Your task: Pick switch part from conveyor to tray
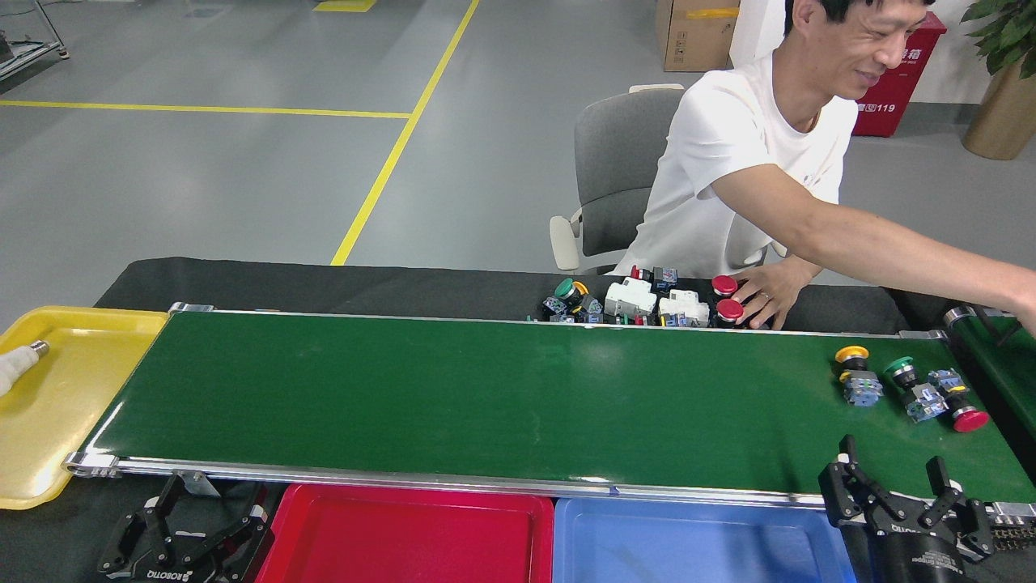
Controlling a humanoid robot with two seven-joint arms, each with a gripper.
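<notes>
Conveyor — switches near right end

The robot's left gripper sits low at the view's bottom-left, its dark fingers spread apart. Its right gripper rises at the bottom-right, wrist below, both fingers parted and pointing up.

Three switch parts lie on the conveyor at its right end — trays before it, a parts pile behind.
</notes>
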